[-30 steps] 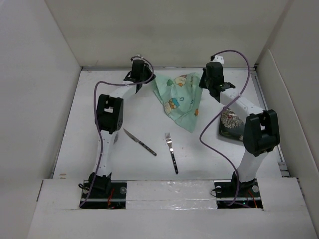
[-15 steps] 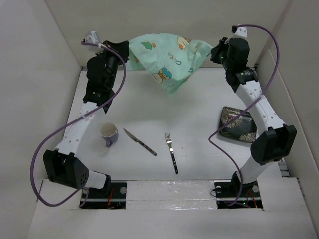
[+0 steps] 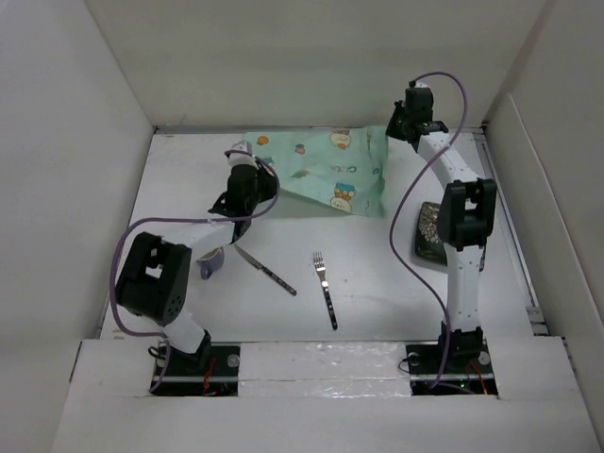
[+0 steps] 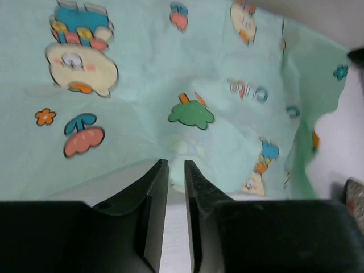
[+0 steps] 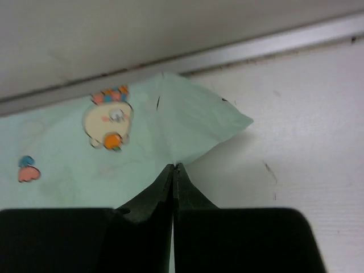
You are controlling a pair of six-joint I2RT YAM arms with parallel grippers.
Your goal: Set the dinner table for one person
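The mint-green cartoon cloth [image 3: 321, 170] lies spread at the back of the white dinner table [image 3: 377, 283]. My right gripper [image 3: 396, 127] is shut on the cloth's back right corner [image 5: 187, 119], its jaws [image 5: 173, 166] pressed together raised over the table. My left gripper [image 3: 258, 172] is at the cloth's left front edge [image 4: 170, 68]. Its jaws [image 4: 176, 165] stand a narrow gap apart with the cloth's edge at the tips. A knife [image 3: 264, 269] and a fork [image 3: 326, 288] lie near the front middle.
A mug [image 3: 209, 262] stands at the left, partly behind my left arm. A dark patterned plate [image 3: 429, 231] lies at the right, partly behind my right arm; its edge shows in the left wrist view [image 4: 355, 196]. White upright panels [image 3: 75, 189] edge the table.
One second ago the cloth lay crumpled at the back. Half a second ago both grippers held it stretched in the air. Now both arms are lower and it is spread out but not yet flat.
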